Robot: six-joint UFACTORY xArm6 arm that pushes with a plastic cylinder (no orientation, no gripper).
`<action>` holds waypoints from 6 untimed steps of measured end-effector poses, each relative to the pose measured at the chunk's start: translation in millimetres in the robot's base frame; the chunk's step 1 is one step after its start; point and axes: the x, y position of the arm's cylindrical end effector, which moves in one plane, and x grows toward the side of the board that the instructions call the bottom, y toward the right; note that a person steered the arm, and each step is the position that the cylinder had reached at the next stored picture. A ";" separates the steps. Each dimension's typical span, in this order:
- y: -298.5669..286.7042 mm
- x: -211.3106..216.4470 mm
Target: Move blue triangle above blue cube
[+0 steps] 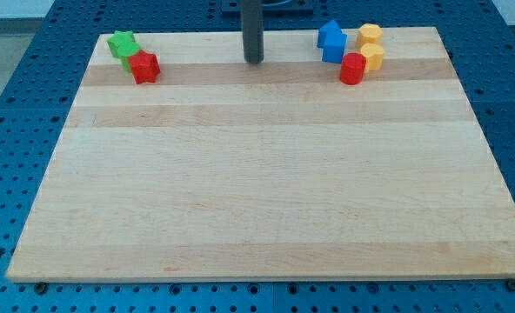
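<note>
The blue triangle (331, 33) lies near the view's top right and touches the blue cube (334, 52) just below it. My rod comes down at the view's top centre. My tip (254, 61) rests on the board, well to the left of both blue blocks and touching no block.
A red block (352, 68) sits right of and below the blue cube. Two yellow blocks (370, 35) (373, 57) stand to the right of the blue pair. A green block (121, 43) and a second red block (143, 67) sit at the top left. The wooden board (257, 191) lies on a blue perforated table.
</note>
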 end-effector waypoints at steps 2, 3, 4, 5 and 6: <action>59.7 -35.0; 59.7 -35.0; 77.8 -35.1; 101.6 -35.3; 106.2 -35.3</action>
